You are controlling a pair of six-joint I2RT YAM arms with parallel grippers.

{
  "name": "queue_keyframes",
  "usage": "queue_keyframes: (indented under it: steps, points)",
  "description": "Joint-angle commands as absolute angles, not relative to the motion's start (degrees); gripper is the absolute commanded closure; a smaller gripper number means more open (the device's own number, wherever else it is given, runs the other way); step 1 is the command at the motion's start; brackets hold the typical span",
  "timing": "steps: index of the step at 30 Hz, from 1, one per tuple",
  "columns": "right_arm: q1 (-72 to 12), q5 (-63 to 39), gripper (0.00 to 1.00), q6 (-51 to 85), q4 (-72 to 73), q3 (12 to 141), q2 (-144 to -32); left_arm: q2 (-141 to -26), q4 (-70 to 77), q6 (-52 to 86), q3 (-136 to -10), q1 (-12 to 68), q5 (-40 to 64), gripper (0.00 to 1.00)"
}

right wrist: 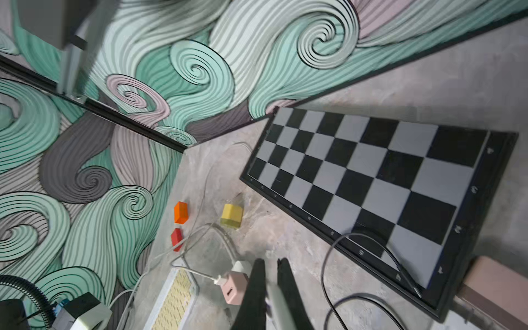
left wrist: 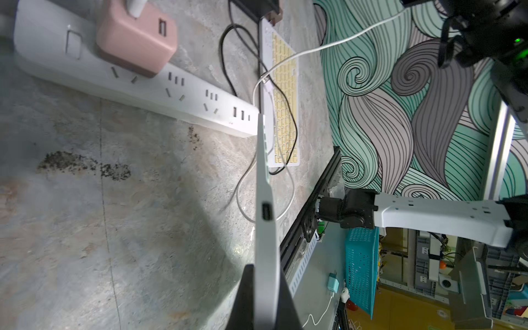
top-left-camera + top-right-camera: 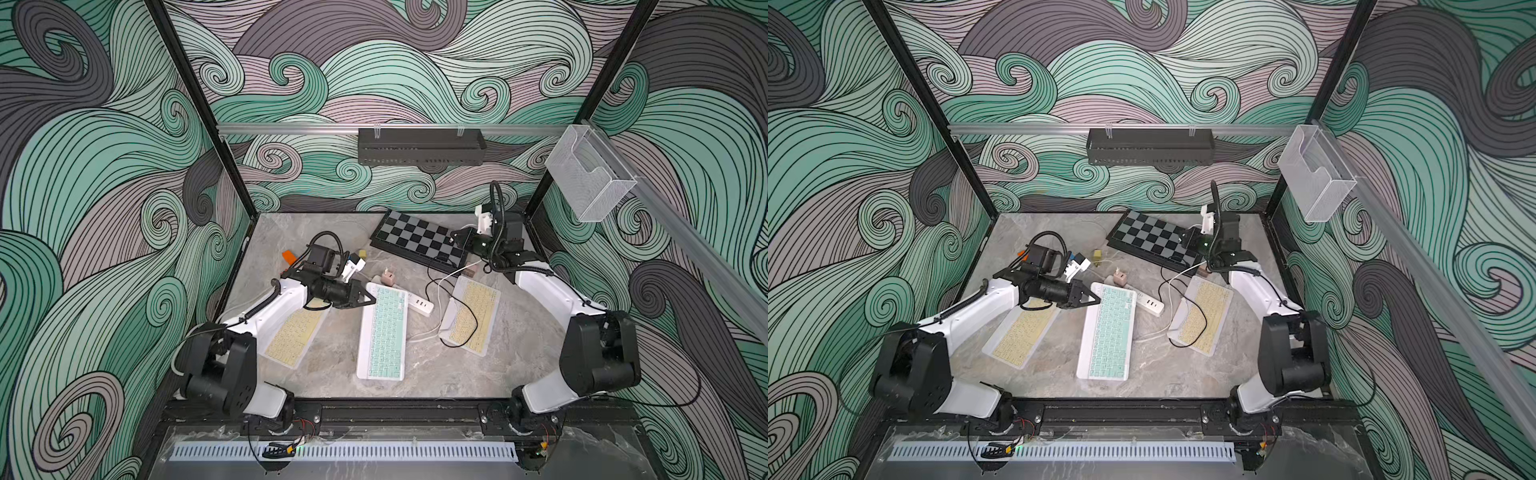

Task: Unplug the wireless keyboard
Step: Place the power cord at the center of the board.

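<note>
The mint-keyed wireless keyboard [image 3: 384, 332] [image 3: 1108, 332] is held up over mid-table. My left gripper [image 3: 368, 297] [image 2: 265, 268] is shut on its far left corner, and the keyboard's pale edge [image 2: 265, 171] runs between the black fingers [image 2: 247, 288]. The charging port [image 2: 266, 212] on that edge has nothing in it. My right gripper [image 3: 457, 239] [image 1: 270, 261] hangs over the near edge of the chessboard, shut on the white plug [image 1: 275, 294] of a white cable [image 2: 328, 47] [image 3: 451, 274] that trails back toward the keyboards.
Yellow-keyed keyboards lie on the left [image 3: 293, 336] and the right [image 3: 473, 316], a black cable across the right one. A white power strip [image 3: 415, 301] carries a pink charger [image 3: 388, 276]. A chessboard [image 3: 419, 239] sits at the back. Small coloured blocks [image 1: 180, 212] lie at the back left.
</note>
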State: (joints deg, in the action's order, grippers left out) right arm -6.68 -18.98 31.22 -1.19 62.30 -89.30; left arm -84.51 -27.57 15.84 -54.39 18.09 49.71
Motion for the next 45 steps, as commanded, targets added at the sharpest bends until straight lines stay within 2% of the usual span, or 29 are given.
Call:
queue_keyframes:
  steps: [1, 4, 11, 16, 23, 30, 34, 40, 45]
  points:
    - [-4.99, -15.25, 0.96, 30.79, -4.22, 58.61, -91.19, -86.54, -29.5, 15.42, -56.08, 17.75, 48.93, 1.0]
    - [-4.4, -13.76, 0.95, 31.48, -4.04, 56.48, -92.34, -89.27, -29.11, 16.87, -55.96, 17.78, 48.07, 1.0]
    - [-2.87, -11.53, 0.7, 32.3, -4.43, 55.46, -95.16, -94.98, -27.14, 19.25, -54.75, 17.89, 44.06, 1.0]
    - [-2.17, -12.87, 0.61, 32.18, -4.4, 55.45, -92.28, -99.49, -32.36, 17.87, -57.12, 17.77, 39.78, 1.0]
    - [-2.76, -19.08, 0.58, 33.81, -3.08, 55.97, -88.39, -102.01, -35.16, 16.81, -58.69, 17.67, 36.68, 0.87]
    - [-3.58, -20.21, 0.52, 34.38, -5.5, 56.48, -88.24, -102.66, -40.8, 15.65, -60.81, 16.6, 30.72, 0.86]
    - [-4.61, -17.95, 0.46, 35.55, -6.17, 54.65, -84.93, -102.56, -38.59, 17.76, -59.71, 16.69, 31.64, 0.73]
    - [-2.57, -16.37, 0.43, 31.04, -17.0, 57.63, -88.37, -100.49, -37.26, 19.05, -59.28, 16.64, 29.39, 0.74]
    - [-2.37, -17.64, 0.4, 28.44, -17.94, 58.49, -89.58, -95.22, -37.56, 19.17, -59.36, 16.61, 26.87, 0.69]
